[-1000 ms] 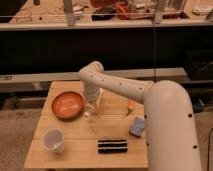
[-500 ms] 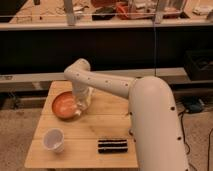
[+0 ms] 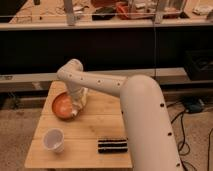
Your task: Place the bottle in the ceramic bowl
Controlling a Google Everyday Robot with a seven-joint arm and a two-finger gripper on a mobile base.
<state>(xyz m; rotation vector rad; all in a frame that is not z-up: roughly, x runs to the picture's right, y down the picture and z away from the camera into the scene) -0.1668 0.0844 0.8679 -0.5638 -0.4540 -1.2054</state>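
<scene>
Bottle, small and clear plastic (image 3: 77, 106), hangs tilted at the right rim of the shallow terracotta ceramic bowl (image 3: 62, 105) on the wooden counter (image 3: 97, 122). The white arm's gripper (image 3: 78, 101) sits right there over that rim; it clenches the bottle. Nearer me stand a translucent plastic cup (image 3: 53, 140) and a flat black bar (image 3: 112, 145).

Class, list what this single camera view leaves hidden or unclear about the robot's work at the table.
- Dark object beside the plastic cup: too blurred to identify.
</scene>
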